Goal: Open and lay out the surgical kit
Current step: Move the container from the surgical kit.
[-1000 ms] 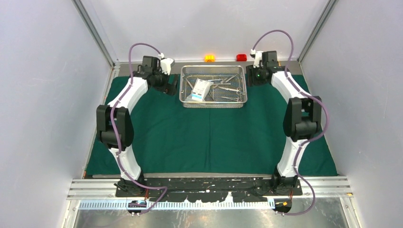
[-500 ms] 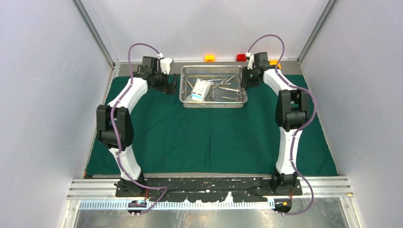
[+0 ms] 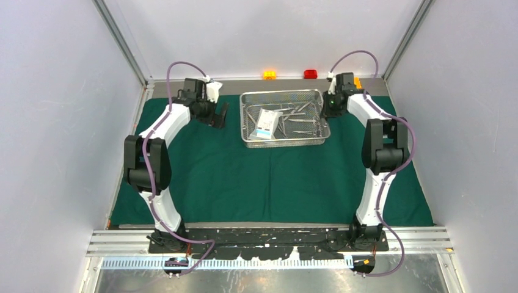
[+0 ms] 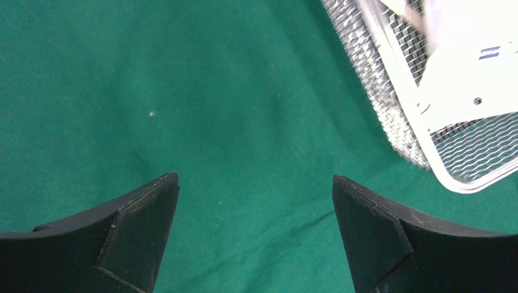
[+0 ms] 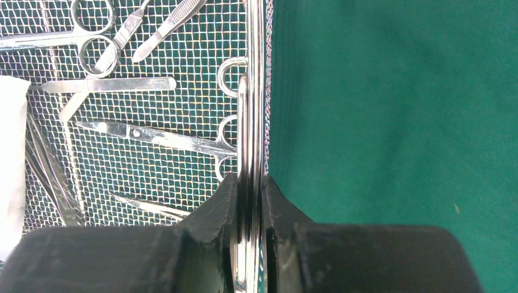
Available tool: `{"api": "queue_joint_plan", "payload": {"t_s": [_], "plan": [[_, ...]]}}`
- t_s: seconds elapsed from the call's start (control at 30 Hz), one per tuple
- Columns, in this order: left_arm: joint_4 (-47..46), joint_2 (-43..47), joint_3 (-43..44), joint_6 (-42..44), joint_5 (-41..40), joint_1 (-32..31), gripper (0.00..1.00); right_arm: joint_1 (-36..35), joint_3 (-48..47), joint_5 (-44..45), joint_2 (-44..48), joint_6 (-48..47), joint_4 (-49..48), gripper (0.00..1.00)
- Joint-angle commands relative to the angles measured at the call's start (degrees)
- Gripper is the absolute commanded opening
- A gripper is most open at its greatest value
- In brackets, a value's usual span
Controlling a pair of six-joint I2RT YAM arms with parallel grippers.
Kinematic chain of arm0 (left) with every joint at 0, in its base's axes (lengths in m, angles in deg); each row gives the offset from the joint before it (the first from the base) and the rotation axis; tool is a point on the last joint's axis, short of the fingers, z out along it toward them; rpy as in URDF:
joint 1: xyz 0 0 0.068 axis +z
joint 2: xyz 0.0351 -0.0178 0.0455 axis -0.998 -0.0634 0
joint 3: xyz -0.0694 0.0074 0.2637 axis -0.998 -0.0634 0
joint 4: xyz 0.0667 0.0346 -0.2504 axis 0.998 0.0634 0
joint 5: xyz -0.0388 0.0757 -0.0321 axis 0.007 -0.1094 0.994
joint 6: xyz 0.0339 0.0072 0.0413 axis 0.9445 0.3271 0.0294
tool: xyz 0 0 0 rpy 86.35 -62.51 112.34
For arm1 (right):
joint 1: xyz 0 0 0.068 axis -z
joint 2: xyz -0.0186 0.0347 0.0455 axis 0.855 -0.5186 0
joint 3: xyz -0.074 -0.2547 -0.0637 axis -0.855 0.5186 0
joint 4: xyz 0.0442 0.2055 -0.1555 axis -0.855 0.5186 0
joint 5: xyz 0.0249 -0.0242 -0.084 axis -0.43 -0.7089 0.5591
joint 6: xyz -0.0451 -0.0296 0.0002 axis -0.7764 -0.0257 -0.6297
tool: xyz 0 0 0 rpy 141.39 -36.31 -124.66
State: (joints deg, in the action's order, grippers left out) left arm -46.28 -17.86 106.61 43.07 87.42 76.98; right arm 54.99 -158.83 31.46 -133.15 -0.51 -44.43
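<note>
Biggest thing on my screen: the dark green cloth [image 3: 269, 183], matte and soft, faint creases, spread flat under the tray. The tray [image 3: 284, 143] is a rectangular steel basket with fine wire mesh and a rounded rod rim. It sits a little skewed on the far half of the cloth.

Inside the tray, toward its left end, lies a flat white pouch [image 3: 266, 124], smooth, with dark print at one end. To the pouch's right, slim shiny forceps [image 5: 153, 139] with ring handles rest on the mesh, their rings close to the tray's right rim. Beside them are flat silver tweezers [image 5: 110, 84]. Beyond the tray's far edge I see a small orange block [image 3: 269, 74] and a small red block [image 3: 310, 74].

Now the arms. My right arm has its elbow up, forearm running along the tray's right side. The right gripper [image 5: 250, 189] is pinched narrow on the tray's right rim, steel rod squeezed between both black pads.

My left arm is folded, wrist tipped down left of the tray. The left gripper [image 4: 255, 201] is spread wide over bare cloth, nothing between its fingers, with the tray's corner off to its right.
</note>
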Motion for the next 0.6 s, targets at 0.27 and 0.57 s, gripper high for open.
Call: {"api": "queue_joint_plan", "payload": {"t_s": [0.27,0.57], "plan": [[-2.46,4.75,-1.60,1.94,-1.34,-0.04,0.99,12.77,5.24,1.47,8.78,0.66,-0.36,0.01],[-1.73,5.40,-1.98,2.72,-1.85,-0.02,0.99,13.05,-5.02,1.04,2.04,-10.71,6.63,0.01]]}}
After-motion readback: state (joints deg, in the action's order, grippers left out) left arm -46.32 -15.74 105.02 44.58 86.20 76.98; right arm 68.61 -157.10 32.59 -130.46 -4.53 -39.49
